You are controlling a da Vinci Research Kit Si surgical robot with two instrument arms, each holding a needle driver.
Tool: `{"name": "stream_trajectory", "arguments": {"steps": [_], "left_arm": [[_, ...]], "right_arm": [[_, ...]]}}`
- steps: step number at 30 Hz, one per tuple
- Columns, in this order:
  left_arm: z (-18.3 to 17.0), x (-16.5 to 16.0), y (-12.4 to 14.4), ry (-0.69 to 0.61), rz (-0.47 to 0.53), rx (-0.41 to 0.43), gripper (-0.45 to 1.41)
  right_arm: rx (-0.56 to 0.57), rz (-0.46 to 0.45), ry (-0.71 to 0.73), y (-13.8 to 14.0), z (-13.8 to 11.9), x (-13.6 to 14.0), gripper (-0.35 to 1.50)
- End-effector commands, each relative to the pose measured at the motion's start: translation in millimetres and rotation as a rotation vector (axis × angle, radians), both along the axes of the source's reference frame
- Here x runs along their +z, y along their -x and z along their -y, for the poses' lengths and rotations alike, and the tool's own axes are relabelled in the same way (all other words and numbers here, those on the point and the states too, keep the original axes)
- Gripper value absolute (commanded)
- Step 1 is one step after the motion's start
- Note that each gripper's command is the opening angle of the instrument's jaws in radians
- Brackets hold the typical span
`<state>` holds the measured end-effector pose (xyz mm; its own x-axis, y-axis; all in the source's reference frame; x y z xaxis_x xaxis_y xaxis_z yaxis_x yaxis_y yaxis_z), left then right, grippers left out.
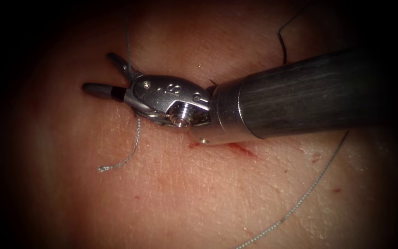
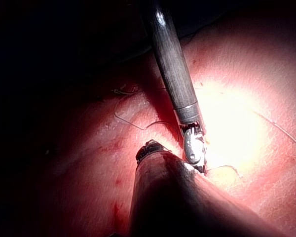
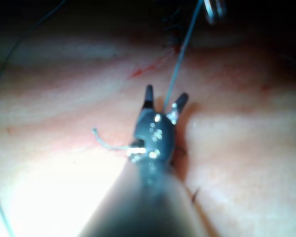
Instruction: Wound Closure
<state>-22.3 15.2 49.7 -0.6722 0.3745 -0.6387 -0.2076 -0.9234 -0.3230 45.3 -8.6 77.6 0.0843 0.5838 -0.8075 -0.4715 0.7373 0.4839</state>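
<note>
- Nearest me, a slack run of thread (image 1: 300,198) lies across the tissue (image 1: 185,193). It carries no tension, so I judge it spare length left out of the way.
- Just beyond it, the cut (image 1: 242,149) shows as a short line with red fluid (image 1: 194,145) along it, partly under my right shaft.
- Left of that stretch of the cut, my right tool (image 1: 98,72) hovers low over the tissue with its fingers spread wide, grasping nothing.
- A taut strand (image 1: 128,41) runs up and away right through the gap between those spread fingers. They sit astride it, not clamped on it, which looks to me like lining up on the strand.
- Below the fingers the same line ends in a short curled tail (image 1: 120,163) resting loose on the tissue.
- My left tool (image 2: 149,150) waits close beside the right one; what it holds I cannot tell.
- The needle: it is beyond the right shaft.
- Farthest off, the dark, curved needle shows past the right shaft, partly hidden by it.
</note>
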Motion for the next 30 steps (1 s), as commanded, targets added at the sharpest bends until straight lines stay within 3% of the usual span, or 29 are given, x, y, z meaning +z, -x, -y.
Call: {"name": "stream_trajectory", "arguments": {"steps": [1, 2, 3, 6, 8, 20, 21, 22, 23, 25, 30], "left_arm": [[-0.1, 0.5, 0.6, 0.002, 0.002, 0.001, -0.45], [0.0, 0.5, 0.6, 0.002, 0.002, 0.001, -0.45], [0.0, 0.5, 0.6, 0.002, 0.001, 0.001, -0.45], [0.0, 0.4, 0.6, 0.002, 0.002, 0.001, -0.45], [0.0, 0.4, 0.6, 0.001, 0.002, 0.001, -0.45], [0.1, 0.2, 0.4, 0.004, 0.006, 0.008, -0.45], [0.1, 0.2, 0.3, 0.005, 0.006, 0.009, -0.45], [0.2, 0.3, 0.1, 0.006, 0.007, 0.011, -0.45], [0.2, 0.4, -0.1, 0.007, 0.007, 0.013, -0.45], [0.2, 0.8, -0.7, 0.010, 0.009, 0.018, -0.45], [0.1, 2.6, -2.2, 0.037, -0.003, 0.016, -0.45]], "right_arm": [[-0.001, -0.001, -0.002, -0.5, 0.5, 0.4, 1.03], [-0.001, -0.001, -0.002, -0.5, 0.6, 0.3, 0.89], [-0.005, -0.004, -0.002, -0.4, 0.6, 0.3, 0.62], [-0.020, -0.005, -0.006, -0.5, 0.8, 0.2, 0.19], [-0.034, -0.012, -0.007, -0.5, 1.0, 0.2, -0.35], [-0.079, -0.041, -0.009, 0.6, 1.5, -0.2, -0.35], [-0.075, -0.048, -0.005, 0.8, 1.7, -0.3, 0.04], [-0.062, -0.047, 0.000, 1.2, 2.2, -0.6, 0.71], [-0.053, -0.045, 0.003, 1.5, 2.7, -0.9, 1.11], [-0.060, -0.049, 0.004, 2.4, 3.8, -1.7, 1.28], [-0.039, -0.025, -0.005, 6.3, 6.5, -4.9, 1.30]]}}
